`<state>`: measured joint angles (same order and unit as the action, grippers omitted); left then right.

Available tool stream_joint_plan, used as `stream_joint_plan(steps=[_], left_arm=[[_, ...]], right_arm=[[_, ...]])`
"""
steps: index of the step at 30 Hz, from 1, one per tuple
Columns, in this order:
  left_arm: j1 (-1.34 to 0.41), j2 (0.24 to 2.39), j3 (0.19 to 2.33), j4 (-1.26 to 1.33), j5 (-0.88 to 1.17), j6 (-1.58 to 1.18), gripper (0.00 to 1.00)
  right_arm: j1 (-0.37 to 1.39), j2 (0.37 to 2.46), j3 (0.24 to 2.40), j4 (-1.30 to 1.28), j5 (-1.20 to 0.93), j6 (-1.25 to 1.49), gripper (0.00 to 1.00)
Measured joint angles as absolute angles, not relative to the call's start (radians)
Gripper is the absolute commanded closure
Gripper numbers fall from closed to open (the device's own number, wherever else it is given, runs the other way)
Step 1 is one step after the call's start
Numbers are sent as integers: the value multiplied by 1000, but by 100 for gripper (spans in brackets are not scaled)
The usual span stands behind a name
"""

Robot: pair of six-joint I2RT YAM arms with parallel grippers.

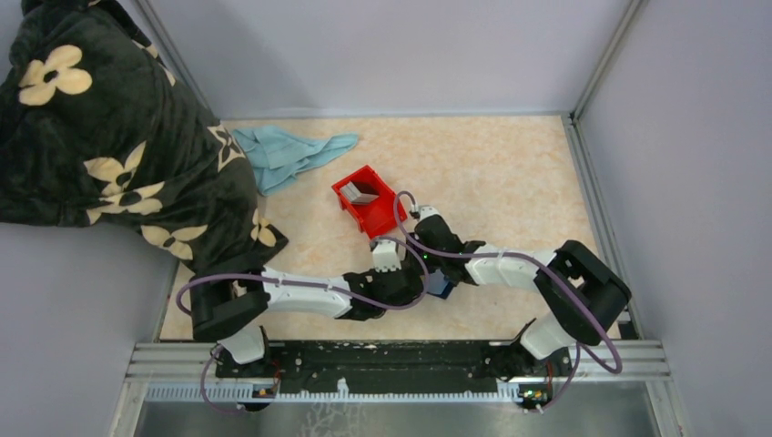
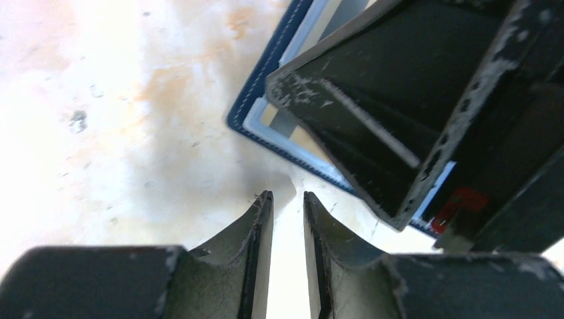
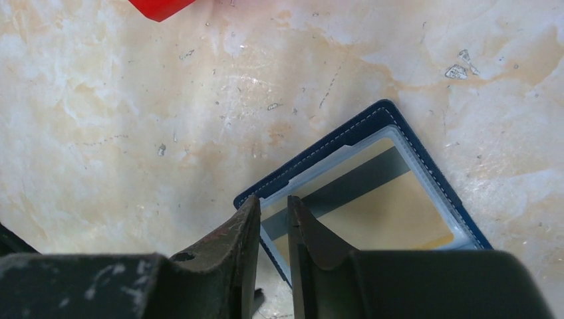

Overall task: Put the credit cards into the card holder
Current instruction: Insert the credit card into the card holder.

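Desk (image 1: 510, 173) is carrying the card holder (image 1: 443, 285) near centre, half hidden by the right arm (image 1: 496, 267); a red bin (image 1: 364, 196) is sitting at 11 o'clock from it. From the left wrist, the left pincer (image 2: 286, 196) is hovering slightly parted, gripping nothing, with the holder at 1 o'clock. From the right wrist, the right pincer (image 3: 273, 201) is hanging narrowly parted and empty over the open holder's corner, where a tan credit card (image 3: 392, 216) is lying inside.

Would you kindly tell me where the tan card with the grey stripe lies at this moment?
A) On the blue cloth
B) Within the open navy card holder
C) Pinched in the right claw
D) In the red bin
B: in the right wrist view the tan card lies inside the light blue frame of the open card holder, and the right claw has nothing between its fingers.
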<state>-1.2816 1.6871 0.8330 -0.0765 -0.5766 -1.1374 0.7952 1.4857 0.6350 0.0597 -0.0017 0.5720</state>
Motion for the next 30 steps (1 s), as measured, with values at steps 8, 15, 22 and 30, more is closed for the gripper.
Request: stream_joint_plan(steps=[8,15,22,30], left_arm=[[-1297,1564,783,-148,-591,-1156,65],[-1327,1516,777,-193,-636,-1181,63],[-1334,1528,776,-223,-682,-1190,62],[-1336,1555,804,-282,-747,-1194,62]], right_arm=[[795,1456,672,-1,-3,531,66],[795,1431,684,-17,-6,515,55],[795,1422,707,-47,-6,503,52],[795,1380,730,-79,4,491,51]])
